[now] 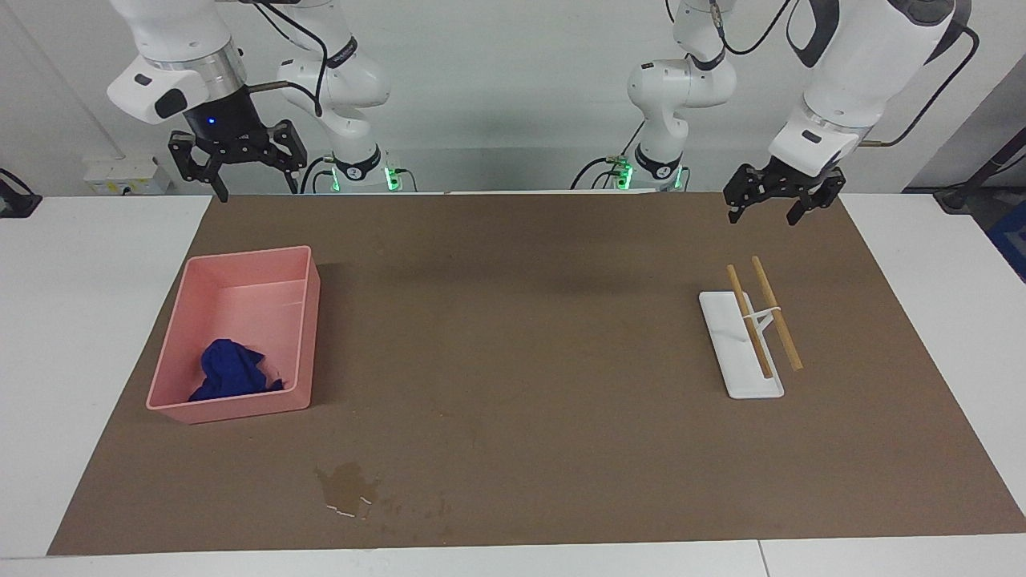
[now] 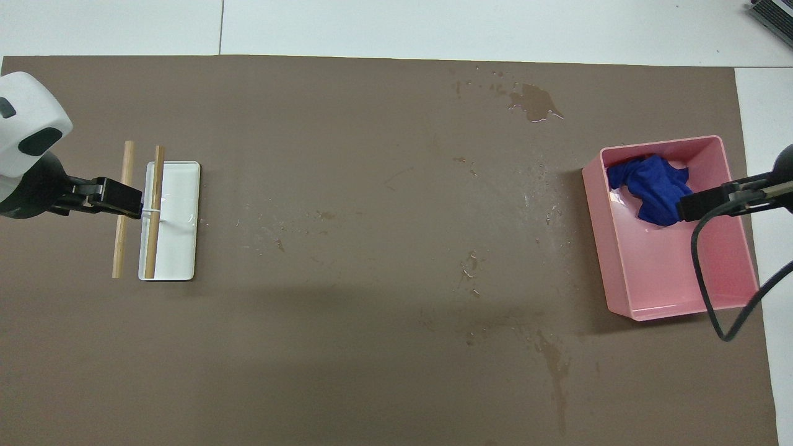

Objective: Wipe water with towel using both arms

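The blue towel [image 1: 232, 370] lies crumpled in the pink tray [image 1: 240, 280], at the tray's end farther from the robots; it also shows in the overhead view [image 2: 650, 186]. The largest water blotch [image 1: 349, 485] is on the brown mat, farther from the robots than the tray, and shows in the overhead view [image 2: 533, 102]. Fainter wet streaks [image 2: 554, 365] and speckles lie across the mat. My right gripper [image 1: 255, 180] is open and empty, raised over the tray [image 2: 669, 279]. My left gripper [image 1: 763, 215] is open and empty, raised over the wooden sticks.
A white flat holder [image 1: 741, 369] with two wooden sticks [image 1: 773, 312] across it lies toward the left arm's end of the mat; it also shows in the overhead view [image 2: 179, 235]. White table surrounds the brown mat [image 1: 521, 336].
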`<action>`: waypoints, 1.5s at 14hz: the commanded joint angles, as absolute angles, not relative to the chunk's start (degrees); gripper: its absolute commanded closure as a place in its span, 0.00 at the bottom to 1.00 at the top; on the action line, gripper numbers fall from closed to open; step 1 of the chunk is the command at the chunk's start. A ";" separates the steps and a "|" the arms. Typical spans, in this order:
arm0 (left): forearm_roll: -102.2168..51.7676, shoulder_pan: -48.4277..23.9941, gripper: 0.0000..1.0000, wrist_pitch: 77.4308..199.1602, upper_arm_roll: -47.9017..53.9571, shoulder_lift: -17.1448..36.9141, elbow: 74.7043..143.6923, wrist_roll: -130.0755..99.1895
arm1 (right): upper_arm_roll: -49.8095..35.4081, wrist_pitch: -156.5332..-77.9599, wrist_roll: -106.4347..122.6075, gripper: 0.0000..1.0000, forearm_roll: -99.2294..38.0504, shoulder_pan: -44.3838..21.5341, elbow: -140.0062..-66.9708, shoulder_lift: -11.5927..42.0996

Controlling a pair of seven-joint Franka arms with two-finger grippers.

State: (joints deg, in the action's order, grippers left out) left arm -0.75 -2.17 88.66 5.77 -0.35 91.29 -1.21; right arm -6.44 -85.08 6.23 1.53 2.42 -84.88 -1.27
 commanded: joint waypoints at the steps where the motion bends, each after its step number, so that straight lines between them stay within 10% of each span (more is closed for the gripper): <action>1: 0.53 -2.02 0.00 88.15 5.98 -1.32 92.29 -1.05 | -6.77 -84.11 6.94 0.00 1.93 2.55 -85.43 -1.58; 21: 0.53 -2.02 0.00 88.15 5.98 -1.32 92.29 -1.05 | -6.86 -84.46 3.87 0.00 -0.70 2.72 -86.31 -1.76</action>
